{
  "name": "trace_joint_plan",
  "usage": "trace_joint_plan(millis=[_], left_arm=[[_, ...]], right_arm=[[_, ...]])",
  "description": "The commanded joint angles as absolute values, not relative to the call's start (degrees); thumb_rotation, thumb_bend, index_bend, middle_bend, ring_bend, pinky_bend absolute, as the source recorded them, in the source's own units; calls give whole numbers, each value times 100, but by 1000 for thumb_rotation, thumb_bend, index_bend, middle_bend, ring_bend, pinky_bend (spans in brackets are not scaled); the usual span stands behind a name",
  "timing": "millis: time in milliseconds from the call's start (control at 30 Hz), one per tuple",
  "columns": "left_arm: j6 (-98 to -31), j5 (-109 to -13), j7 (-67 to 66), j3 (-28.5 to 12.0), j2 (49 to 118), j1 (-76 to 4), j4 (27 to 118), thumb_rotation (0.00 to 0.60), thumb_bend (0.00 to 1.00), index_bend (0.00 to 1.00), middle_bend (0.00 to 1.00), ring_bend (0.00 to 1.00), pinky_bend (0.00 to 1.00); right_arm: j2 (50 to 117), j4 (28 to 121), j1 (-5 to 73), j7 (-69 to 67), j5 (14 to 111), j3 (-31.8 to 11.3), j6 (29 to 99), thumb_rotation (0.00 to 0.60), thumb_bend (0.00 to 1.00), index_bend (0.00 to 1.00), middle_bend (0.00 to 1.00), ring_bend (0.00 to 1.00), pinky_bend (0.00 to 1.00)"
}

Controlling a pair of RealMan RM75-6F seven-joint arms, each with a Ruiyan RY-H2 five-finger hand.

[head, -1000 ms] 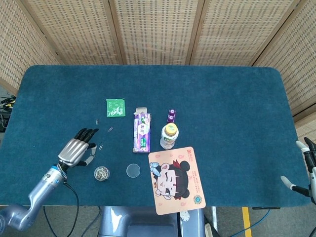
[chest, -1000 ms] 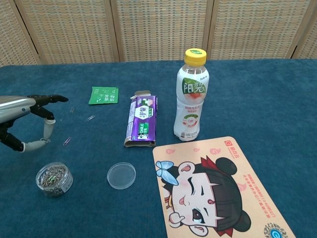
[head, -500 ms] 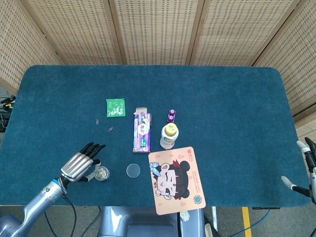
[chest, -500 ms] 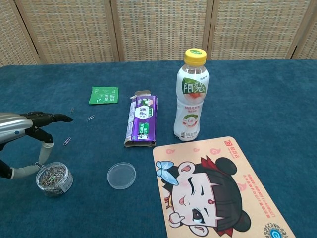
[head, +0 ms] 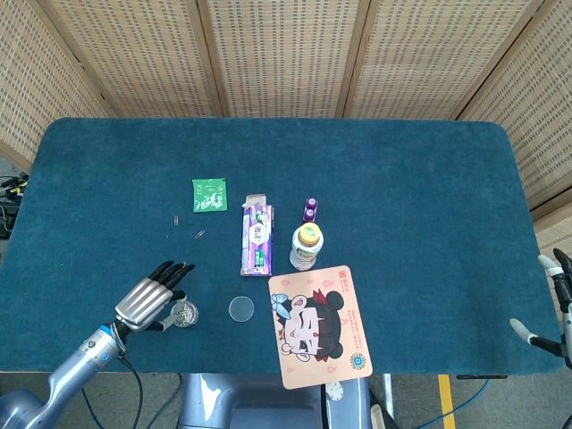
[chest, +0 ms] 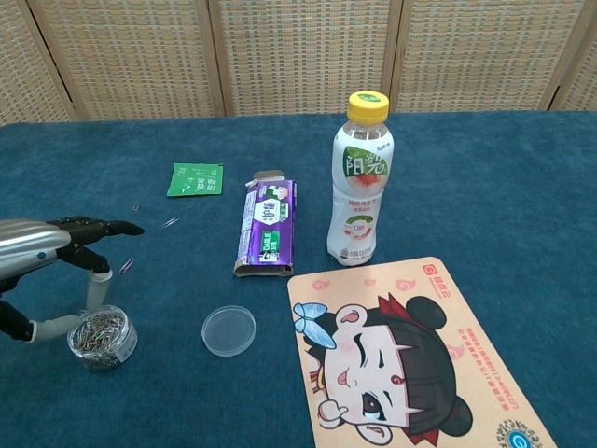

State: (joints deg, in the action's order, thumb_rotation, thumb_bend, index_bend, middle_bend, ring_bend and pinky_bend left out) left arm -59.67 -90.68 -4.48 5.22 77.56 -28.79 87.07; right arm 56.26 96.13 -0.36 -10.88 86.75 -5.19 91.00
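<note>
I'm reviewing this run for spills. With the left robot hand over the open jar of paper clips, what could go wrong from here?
The left robot hand hovers right over the jar, which stands open with its lid off beside it, so a nudge could tip it and scatter clips. Loose paper clips lie close by; the fingers might sweep them away.

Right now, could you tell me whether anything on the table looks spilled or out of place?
Yes. A few loose paper clips lie scattered on the cloth, outside the small clear tub of clips under the left robot hand. The tub's lid lies apart beside it, and the purple box lies flat with an end flap open.
</note>
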Motion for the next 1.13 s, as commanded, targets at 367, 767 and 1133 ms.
trace_joint_plan(millis=[367,767,1133], left_arm=[[-6247,-9207,-166,487,7553,-2833,8841,600,369,263,0,0,0],[-8086,-7769,-1004,-47,6703,-1550,9614,600,10,0,0,0,0],[-8942,-7808,-297,209,5899,-582,10145,600,0,0,0,0,0]], right_arm=[[5624,9609,-40,-1102,8686,-517,9110,600,0,74,0,0,0],[5598,9632,-61,-1164,8776,-493,9167,600,0,74,0,0,0],[5591,9601,-44,-1214,8864,-449,9144,600,0,74,0,0,0]])
